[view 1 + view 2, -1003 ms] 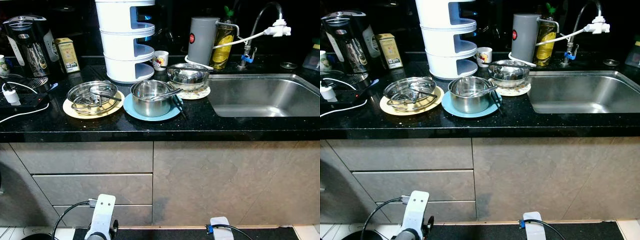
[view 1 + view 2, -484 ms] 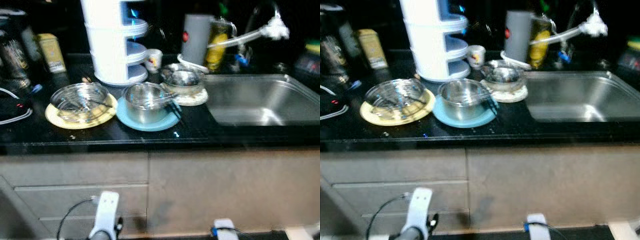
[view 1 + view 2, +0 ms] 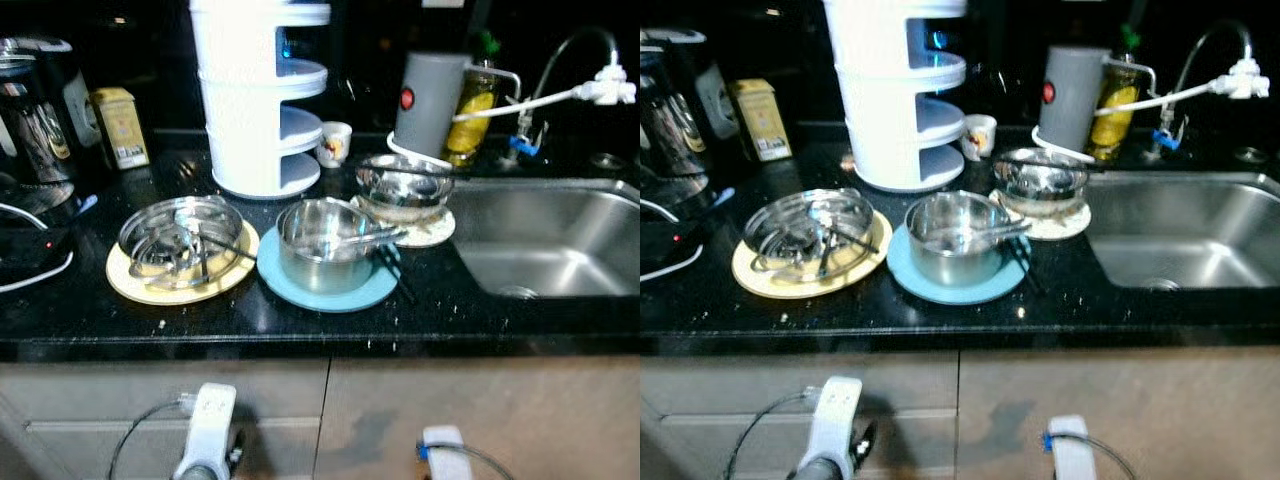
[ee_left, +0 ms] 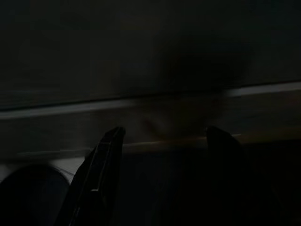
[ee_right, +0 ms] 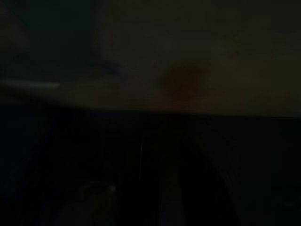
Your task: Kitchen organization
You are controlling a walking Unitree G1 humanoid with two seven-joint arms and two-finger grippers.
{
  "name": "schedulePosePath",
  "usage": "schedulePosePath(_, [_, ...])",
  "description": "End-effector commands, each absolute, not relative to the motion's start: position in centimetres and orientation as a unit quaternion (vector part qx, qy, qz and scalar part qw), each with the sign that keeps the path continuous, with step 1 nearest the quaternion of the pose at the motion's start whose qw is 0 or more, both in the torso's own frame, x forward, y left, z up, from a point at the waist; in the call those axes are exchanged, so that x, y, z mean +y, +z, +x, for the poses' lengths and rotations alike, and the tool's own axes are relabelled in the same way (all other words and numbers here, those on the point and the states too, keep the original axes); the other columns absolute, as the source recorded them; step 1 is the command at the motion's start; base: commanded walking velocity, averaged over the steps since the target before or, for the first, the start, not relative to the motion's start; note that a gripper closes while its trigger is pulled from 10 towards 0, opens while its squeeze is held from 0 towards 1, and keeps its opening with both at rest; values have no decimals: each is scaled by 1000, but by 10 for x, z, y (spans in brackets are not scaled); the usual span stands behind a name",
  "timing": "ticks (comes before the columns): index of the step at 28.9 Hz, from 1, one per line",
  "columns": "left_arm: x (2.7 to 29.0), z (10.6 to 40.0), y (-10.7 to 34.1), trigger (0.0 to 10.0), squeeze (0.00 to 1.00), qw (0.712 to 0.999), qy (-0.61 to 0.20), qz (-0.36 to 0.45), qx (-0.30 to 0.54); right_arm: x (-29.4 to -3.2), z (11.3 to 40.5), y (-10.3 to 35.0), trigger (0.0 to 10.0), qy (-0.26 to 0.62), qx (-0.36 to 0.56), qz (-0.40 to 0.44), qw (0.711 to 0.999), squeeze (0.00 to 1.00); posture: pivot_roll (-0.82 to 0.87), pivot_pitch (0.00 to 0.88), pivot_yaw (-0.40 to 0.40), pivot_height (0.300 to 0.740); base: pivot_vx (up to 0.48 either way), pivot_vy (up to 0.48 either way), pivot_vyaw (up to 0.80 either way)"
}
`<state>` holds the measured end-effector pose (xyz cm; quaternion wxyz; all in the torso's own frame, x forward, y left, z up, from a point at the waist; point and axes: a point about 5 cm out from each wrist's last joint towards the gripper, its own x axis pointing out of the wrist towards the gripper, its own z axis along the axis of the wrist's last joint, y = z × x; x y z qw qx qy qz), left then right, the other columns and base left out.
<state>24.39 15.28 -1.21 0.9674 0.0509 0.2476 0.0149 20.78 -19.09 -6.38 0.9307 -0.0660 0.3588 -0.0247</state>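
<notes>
On the black speckled surface (image 3: 300, 325), the steel pot on the round blue plate (image 3: 327, 288) serves as landmark; a spoon handle rests across its rim; left of it sits a steel bowl with utensils on a yellow plate (image 3: 182, 262); behind and right of it, a steel bowl on a pale patterned mat (image 3: 404, 186); behind it stands a white tiered rack (image 3: 258, 95); far right lies the stainless sink (image 3: 550, 245); both arms hang low before the cabinet; the left tool (image 4: 162, 141) has its dark fingers spread apart; the right tool's view is too dark, so I cannot tell its state.
</notes>
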Motion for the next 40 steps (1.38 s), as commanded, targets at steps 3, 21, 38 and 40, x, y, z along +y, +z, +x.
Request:
schedulePosePath(3, [161, 239, -14, 10000, 0, 966, 38, 64, 249, -194, 198, -69, 10000, -29, 377, -64, 924, 0, -19, 75, -43, 740, 0, 0, 0])
schedulePosePath(21, [170, 217, 44, 10000, 0, 989, -52, 78, 113, -203, 186, -75, 10000, -26, 400, -72, 913, 0, -16, 80, -46, 740, 0, 0, 0])
schedulePosePath(38, [163, 214, 50, 10000, 0, 988, -84, 87, 91, -198, 192, -73, 10000, -8, 395, -76, 915, 0, -14, 80, -58, 740, 0, -224, 0])
schedulePosePath(40, [163, 211, 53, 10000, 0, 988, -93, 90, 78, -198, 191, -73, 10000, -8, 396, -76, 915, 0, -14, 80, -58, 740, 0, 0, 0])
